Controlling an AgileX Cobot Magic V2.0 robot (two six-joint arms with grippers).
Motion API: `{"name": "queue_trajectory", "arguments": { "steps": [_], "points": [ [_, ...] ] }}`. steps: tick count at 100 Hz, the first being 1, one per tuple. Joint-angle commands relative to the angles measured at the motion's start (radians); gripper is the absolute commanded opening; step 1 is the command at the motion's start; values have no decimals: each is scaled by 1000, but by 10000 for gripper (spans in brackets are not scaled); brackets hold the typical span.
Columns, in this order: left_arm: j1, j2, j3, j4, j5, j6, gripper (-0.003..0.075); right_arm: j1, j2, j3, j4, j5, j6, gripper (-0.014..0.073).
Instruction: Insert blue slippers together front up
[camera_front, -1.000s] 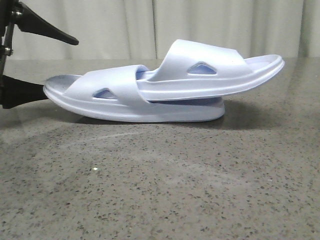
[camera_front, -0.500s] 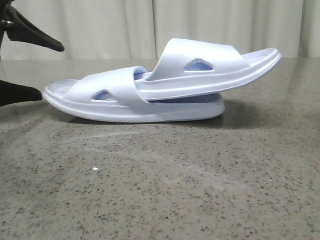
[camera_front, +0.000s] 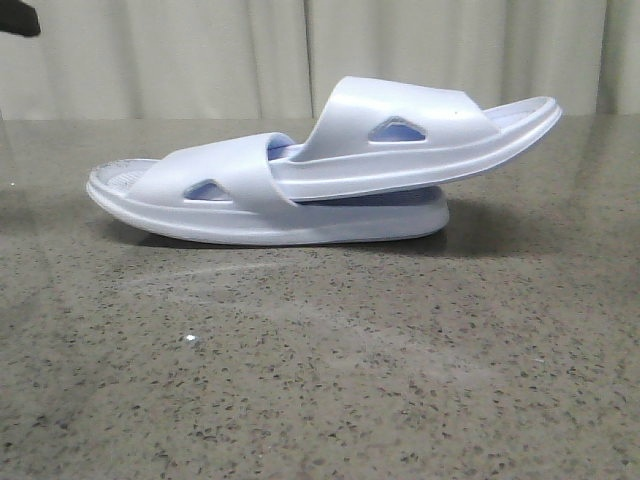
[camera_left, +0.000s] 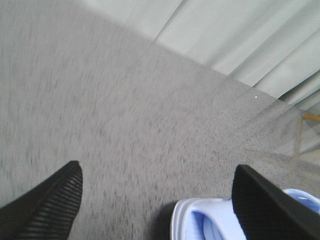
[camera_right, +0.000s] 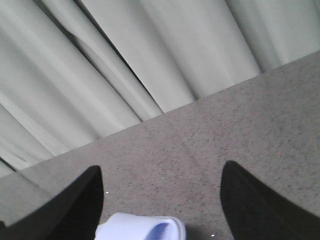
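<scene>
nearest the front camera only bare speckled table (camera_front: 320, 380) is seen; neither claw is over it.

the left gripper (camera_left: 155, 200) is spread wide and holds nothing, as shown in its wrist view, where the rounded end of the lower slipper (camera_left: 200, 225) is caught low between the fingers, nearer one of them. in the front view only a dark tip is left of that claw at the upper left corner, well apart from the pair.

the right gripper (camera_right: 160, 200) is likewise wide and empty, with one pale slipper end (camera_right: 145, 227) seen just under its gap; which slipper cannot be told.

the blue slippers (camera_front: 320, 180) are lain across the table with their long axis running from one claw's side to the other. the upper slipper (camera_front: 420, 140) is tucked heel-first under the strap of the lower one, straps up, its free end tilted upward on the right arm's side.

the nesting is judged done. should any seating press be needed, the raised end would be better reached by the right arm.

behind, a pale curtain (camera_front: 200, 55) is hung.
</scene>
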Motion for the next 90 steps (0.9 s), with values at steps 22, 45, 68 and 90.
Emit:
{"name": "queue_trajectory", "arguments": {
  "steps": [22,45,68,90],
  "points": [
    [2,-252,-46,12,-125,156,536,-9,-1,-34,-438,-24,-10,436],
    [2,-435,-40,89,-270,160,536,-9,-1,-34,-611,-41,-10,436],
    [2,-627,44,95,-381,160,536,-9,-1,-1,-658,-144,-10,436],
    [2,-775,182,95,-384,158,536,-9,-9,71,-673,-169,-10,436]
  ]
}}
